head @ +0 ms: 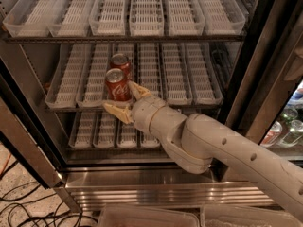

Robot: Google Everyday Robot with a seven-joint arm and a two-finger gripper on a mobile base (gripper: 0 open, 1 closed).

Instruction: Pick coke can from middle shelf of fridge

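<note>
The fridge [142, 178] stands open with three tiers of white slotted trays. On the middle shelf [189, 79] two red coke cans stand in one lane, the front coke can [117, 84] at the shelf's front edge and a second can [120, 62] right behind it. My gripper [126, 101] is open at the front can's base. One tan finger [138, 90] is at the can's right side. The other finger [115, 111] lies below and in front of it. The white arm reaches in from the lower right.
The top shelf [132, 13] and bottom shelf [113, 134] hold only white lane trays. The glass door's dark frame [265, 65] stands at the right, with bottles [284, 126] behind it. Cables [23, 207] lie on the floor at lower left. A steel sill [142, 186] fronts the fridge.
</note>
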